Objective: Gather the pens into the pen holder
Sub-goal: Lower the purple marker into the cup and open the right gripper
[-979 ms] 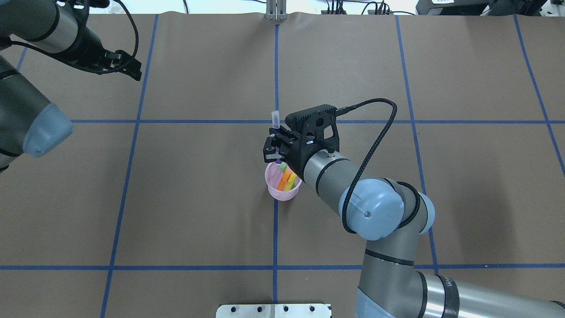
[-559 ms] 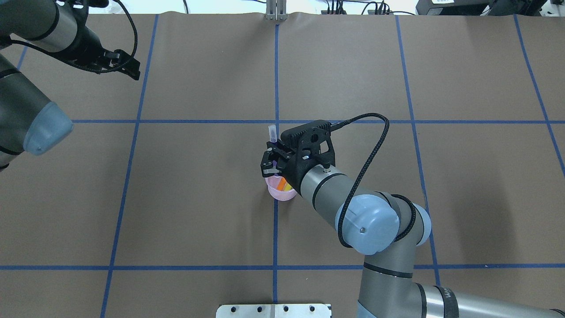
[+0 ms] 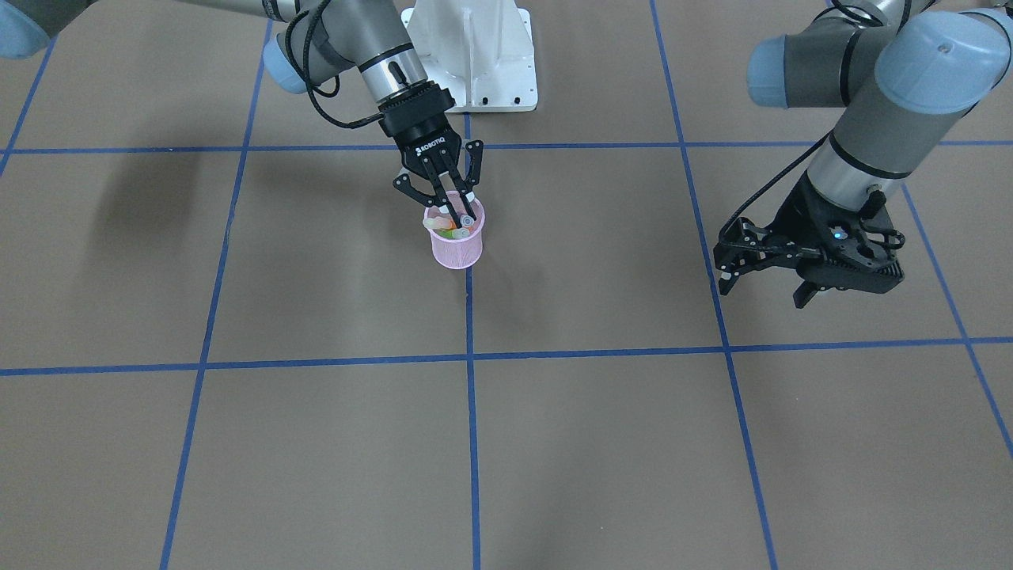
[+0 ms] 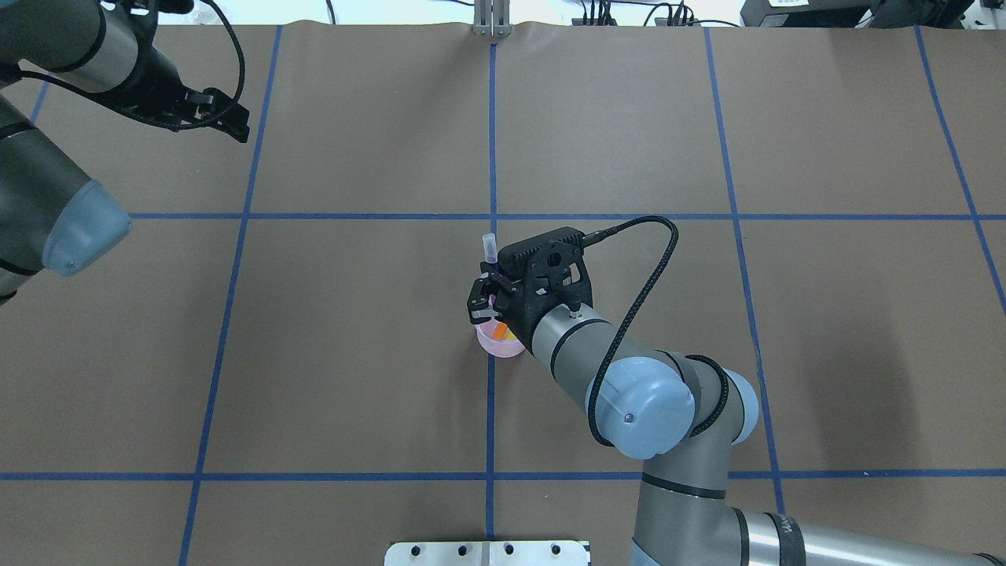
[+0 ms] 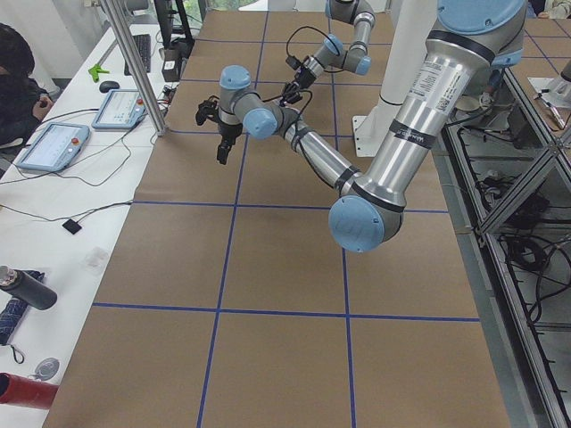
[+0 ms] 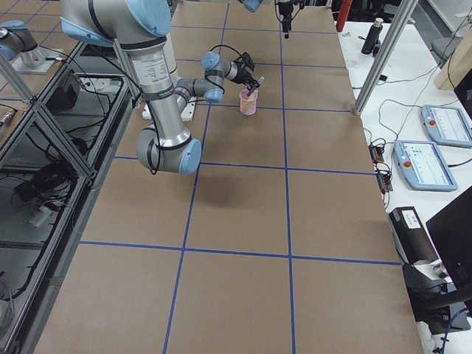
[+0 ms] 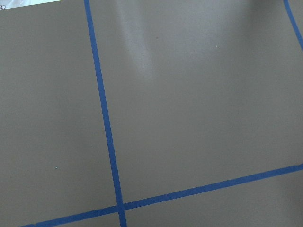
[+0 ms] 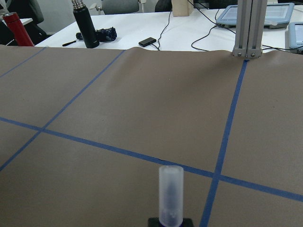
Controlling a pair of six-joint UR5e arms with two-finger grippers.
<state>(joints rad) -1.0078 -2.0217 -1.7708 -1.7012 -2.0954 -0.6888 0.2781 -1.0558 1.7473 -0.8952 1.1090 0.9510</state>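
Observation:
The pink mesh pen holder [image 4: 497, 347] [image 3: 457, 249] stands at the middle of the table on a blue line. An orange pen [image 4: 507, 334] leans inside it; the others inside are mostly hidden by the wrist. My right gripper [image 4: 487, 297] [image 3: 451, 207] hangs right over the holder's rim, shut on the purple pen, whose pale cap [image 4: 488, 243] [image 8: 171, 196] sticks out above the fingers. Its lower end points into the holder. My left gripper [image 4: 234, 126] [image 3: 724, 265] hovers far off at the table's left rear, open with nothing in it.
Brown paper with blue tape lines [image 4: 492, 126] covers the table. A metal post [image 8: 248, 28] stands at the far edge, with bottles [image 8: 85, 24] and tablets on the white bench beyond. The left wrist view shows only bare paper and tape.
My right gripper has come down and toward the robot with the purple pen, so it now covers most of the holder's opening. The left arm has stayed put.

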